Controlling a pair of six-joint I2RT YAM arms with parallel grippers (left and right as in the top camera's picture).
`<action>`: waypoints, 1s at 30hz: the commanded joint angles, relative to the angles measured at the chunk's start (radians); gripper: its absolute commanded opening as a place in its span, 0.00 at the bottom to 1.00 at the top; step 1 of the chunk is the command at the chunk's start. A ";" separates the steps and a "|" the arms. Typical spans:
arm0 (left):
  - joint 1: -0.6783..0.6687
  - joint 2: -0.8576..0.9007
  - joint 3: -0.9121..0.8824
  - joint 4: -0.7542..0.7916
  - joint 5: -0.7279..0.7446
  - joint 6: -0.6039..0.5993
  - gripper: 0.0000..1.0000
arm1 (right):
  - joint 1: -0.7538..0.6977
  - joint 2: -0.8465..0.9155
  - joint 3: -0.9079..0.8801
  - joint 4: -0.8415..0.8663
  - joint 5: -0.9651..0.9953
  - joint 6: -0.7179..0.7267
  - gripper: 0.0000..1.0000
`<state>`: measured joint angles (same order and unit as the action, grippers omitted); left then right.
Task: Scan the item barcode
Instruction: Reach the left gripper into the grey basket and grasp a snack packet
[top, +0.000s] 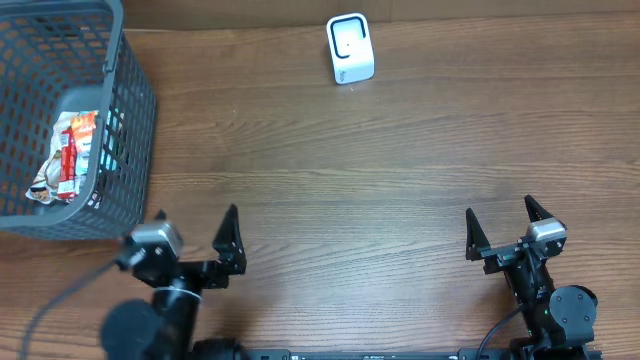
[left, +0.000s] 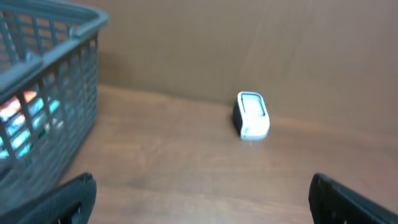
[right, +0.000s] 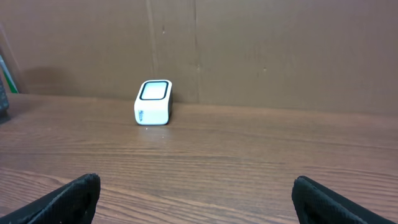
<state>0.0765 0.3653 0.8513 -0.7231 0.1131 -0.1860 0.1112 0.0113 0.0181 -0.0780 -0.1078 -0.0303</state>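
A red and white snack packet (top: 68, 150), the item, lies inside the grey mesh basket (top: 132, 120) at the far left, with something teal beside it. Through the basket wall (left: 62, 93) in the left wrist view the packets show only as blurred colours. The white barcode scanner (top: 350, 48) stands at the back centre of the table, and both wrist views see it (left: 252, 115) (right: 153, 102). My left gripper (top: 196, 215) (left: 202, 180) is open near the front edge, just right of the basket. My right gripper (top: 500, 208) (right: 196, 180) is open at the front right. Neither holds anything.
The table top is wood grain (top: 380, 180). A brown cardboard wall (right: 261, 43) closes off the back behind the scanner. The basket's tall side stands close to my left arm.
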 joint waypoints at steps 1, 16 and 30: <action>0.002 0.222 0.296 -0.135 0.026 0.116 1.00 | -0.006 -0.007 -0.010 0.004 -0.002 -0.004 1.00; 0.005 1.019 1.266 -0.671 -0.123 0.393 1.00 | -0.006 -0.007 -0.010 0.004 -0.002 -0.004 1.00; 0.465 1.191 1.266 -0.475 -0.050 0.407 1.00 | -0.006 -0.007 -0.010 0.004 -0.002 -0.004 1.00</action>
<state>0.4820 1.5341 2.0930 -1.2072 -0.0174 0.1844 0.1108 0.0105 0.0181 -0.0788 -0.1074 -0.0299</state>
